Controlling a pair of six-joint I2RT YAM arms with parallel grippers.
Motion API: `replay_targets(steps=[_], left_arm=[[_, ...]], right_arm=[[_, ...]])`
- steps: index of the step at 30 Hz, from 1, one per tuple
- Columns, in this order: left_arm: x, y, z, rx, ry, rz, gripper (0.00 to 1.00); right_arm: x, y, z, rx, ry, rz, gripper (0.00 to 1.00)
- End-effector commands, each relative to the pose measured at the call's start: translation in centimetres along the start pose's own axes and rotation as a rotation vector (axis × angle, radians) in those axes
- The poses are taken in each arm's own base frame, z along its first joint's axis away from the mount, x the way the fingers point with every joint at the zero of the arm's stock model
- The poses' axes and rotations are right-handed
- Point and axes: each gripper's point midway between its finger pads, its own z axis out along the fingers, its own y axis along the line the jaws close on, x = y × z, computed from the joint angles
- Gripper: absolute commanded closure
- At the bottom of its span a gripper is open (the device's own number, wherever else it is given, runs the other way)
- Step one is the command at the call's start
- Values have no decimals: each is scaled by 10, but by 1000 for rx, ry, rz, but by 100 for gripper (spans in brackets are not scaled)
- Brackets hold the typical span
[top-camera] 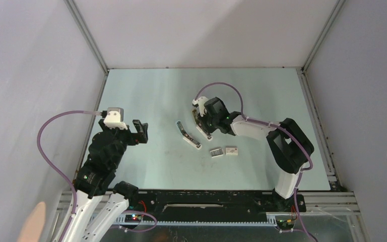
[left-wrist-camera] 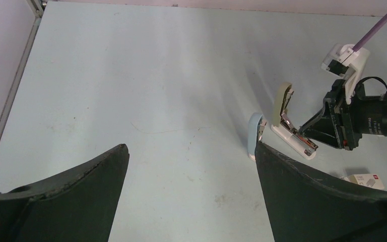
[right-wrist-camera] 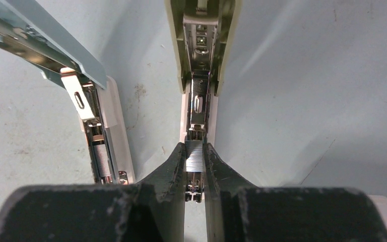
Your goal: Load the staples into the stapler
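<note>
Right wrist shows staples (right-wrist-camera: pixel 194 159) pinched in right end effector (right-wrist-camera: pixel 195 151)

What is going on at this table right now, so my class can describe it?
The right gripper is shut on a strip of staples, holding it in line with the open channel of the beige stapler. Whether the strip is seated cannot be told. A blue stapler lies open beside it. The left gripper hangs open off to the left, holding nothing.
</note>
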Motion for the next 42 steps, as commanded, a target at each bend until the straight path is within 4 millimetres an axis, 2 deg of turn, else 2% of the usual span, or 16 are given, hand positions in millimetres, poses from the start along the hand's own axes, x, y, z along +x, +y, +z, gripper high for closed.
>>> replay_targets(steps=[1, 7, 18, 22, 42], left_arm=[[-10, -3, 1, 17, -39, -2, 2], [-10, -3, 0, 17, -41, -3, 2], [-10, -3, 0, 17, -43, -4, 2], [-11, -3, 0, 18, -44, -5, 2], [-10, -3, 1, 19, -39, -2, 2]], right_arm=[[-44, 3, -24, 30, -121, 1, 86], [-47, 6, -24, 24, -133, 8, 86], [-32, 7, -8, 38, -90, 51, 88], [-28, 2, -3, 74, -81, 56, 88], [-15, -3, 7, 92, -44, 67, 88]])
